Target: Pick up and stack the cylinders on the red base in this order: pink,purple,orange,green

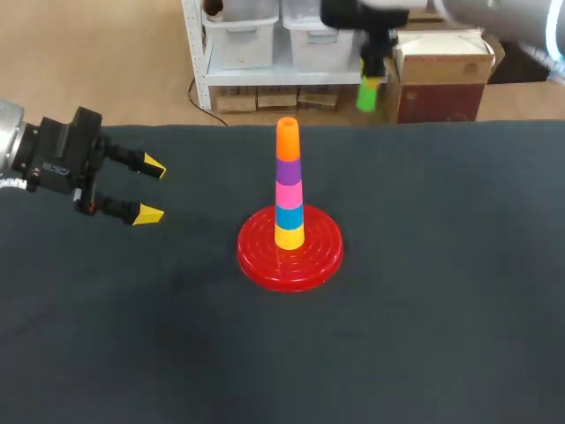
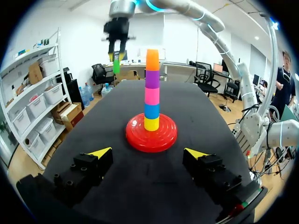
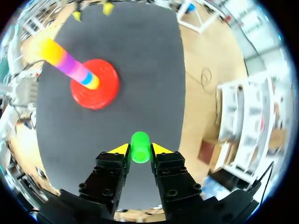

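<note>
Stack on the red base (image 1: 265,261) at the middle of the tabletop (image 1: 441,318) was topped by the orange cylinder (image 1: 288,140). At the left edge the left gripper (image 1: 150,190) hung open. By the far edge, raised high, the right gripper (image 3: 140,150) clamped the green cylinder (image 3: 139,145) between its fingers.

The head camera is looking down on the desk (image 1: 441,309) from behind. The left wrist camera is facing the red base (image 2: 151,133) from low over the desk, the right one is looking down from high above; all three are sharing the base.

Silver arms (image 1: 7,128); black screw-studded jaws, yellow tips (image 1: 152,165).
</note>
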